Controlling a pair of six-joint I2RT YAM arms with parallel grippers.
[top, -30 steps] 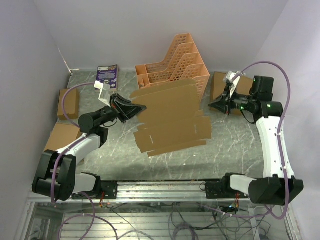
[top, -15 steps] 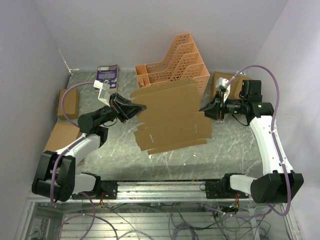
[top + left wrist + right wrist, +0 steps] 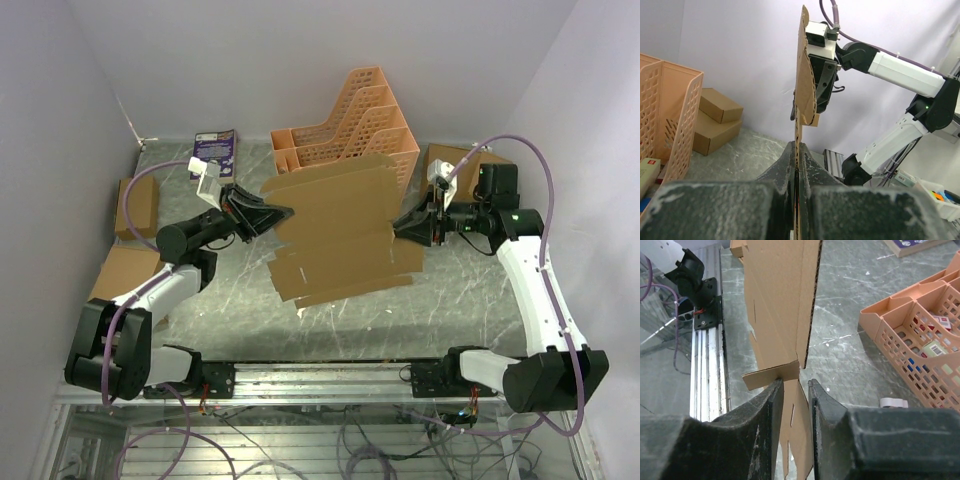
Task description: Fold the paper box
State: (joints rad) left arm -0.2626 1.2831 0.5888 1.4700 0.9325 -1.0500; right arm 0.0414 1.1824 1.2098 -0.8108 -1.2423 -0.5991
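**Two grippers at opposite edges of the flat box blank**

Both arms reach in toward the middle of the table (image 3: 470,290), where the paper box (image 3: 340,235) hangs as a largely flat, unfolded brown sheet with its slots and tabs showing. It is held up off the marbled surface, and in the top view its far edge overlaps the orange file rack (image 3: 350,125) standing at the back.

The left gripper (image 3: 283,213) is clenched on the sheet's left edge. In the left wrist view its two dark fingers (image 3: 782,167) are pressed together with the cardboard running edge-on between them and rising straight up from the grip.

The right gripper (image 3: 400,222) sits at the sheet's right edge, facing the left one across the cardboard. In the right wrist view its fingers (image 3: 771,407) stand a little apart, with a gap far wider than the thin board. The sheet's edge lies in line with that gap, and a small tab (image 3: 771,375) juts sideways just above the left-hand fingertip. The jaws are released rather than pinching; whether either pad brushes the board cannot be told.

Two small ready-made cardboard boxes (image 3: 137,205) lie near the left wall, another (image 3: 455,165) sits behind the right arm, and a purple-covered booklet (image 3: 215,152) rests at the back left.
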